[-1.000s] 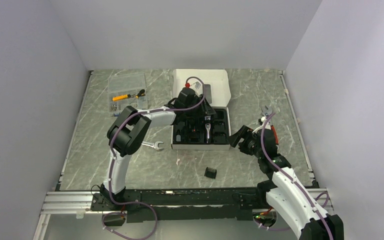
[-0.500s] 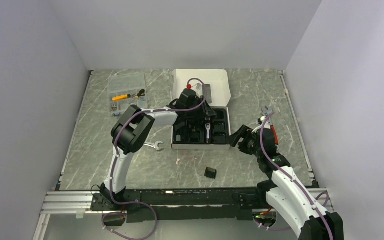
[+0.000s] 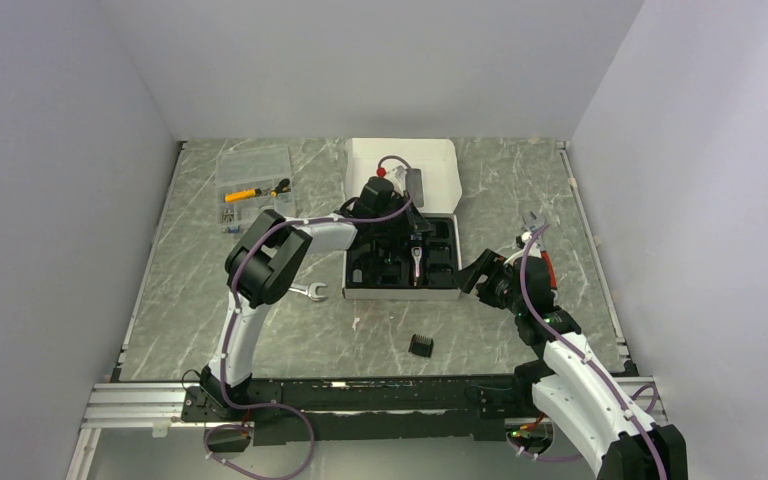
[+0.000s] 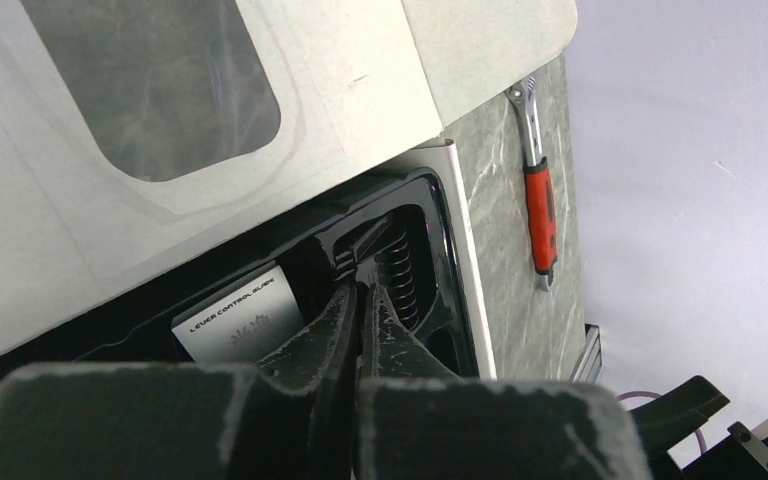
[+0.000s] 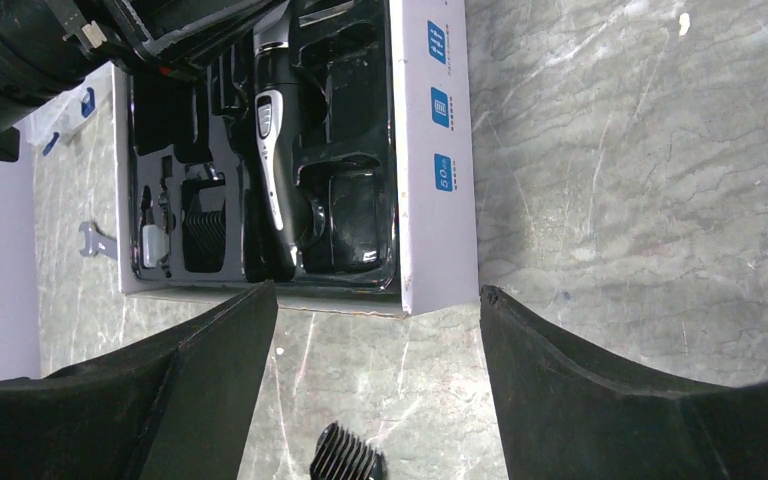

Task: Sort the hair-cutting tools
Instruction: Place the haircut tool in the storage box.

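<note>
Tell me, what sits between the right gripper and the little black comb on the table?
Nothing, just bare table between the right gripper and the comb attachment, as the top view shows.

White links (image 3: 228, 338), black joints (image 3: 260, 268), purple cables (image 3: 526, 272) (red fitting (image 3: 382, 171) near left wrist); matte-black right gripper (image 5: 378, 290).

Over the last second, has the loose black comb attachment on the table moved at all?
No. The comb attachment lies in the same spot in the top view, with the same gap to the near wall of the box.
</note>
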You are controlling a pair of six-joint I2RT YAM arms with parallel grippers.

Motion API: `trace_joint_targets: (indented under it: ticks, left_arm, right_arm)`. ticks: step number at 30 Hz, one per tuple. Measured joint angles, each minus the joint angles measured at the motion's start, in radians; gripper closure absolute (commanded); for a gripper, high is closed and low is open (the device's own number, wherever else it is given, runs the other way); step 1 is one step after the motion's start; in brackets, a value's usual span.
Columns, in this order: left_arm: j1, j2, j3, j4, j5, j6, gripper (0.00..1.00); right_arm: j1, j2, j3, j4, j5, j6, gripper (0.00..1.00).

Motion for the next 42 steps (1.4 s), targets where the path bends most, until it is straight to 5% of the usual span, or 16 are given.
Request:
trace_joint_targets:
  ticks: [26,42]
  left_arm:
    - [-0.006,-0.050,-0.077,0.142,-0.001,0.076,1.00]
    - [0.014,-0.035,-0.104,0.191,0.032,-0.043,1.00]
  right_arm:
    - [-0.009,-0.036,0.000,-0.002,0.002,-0.012,0.23]
    - [-0.013,-0.037,0.000,-0.002,0.003,-0.018,0.23]
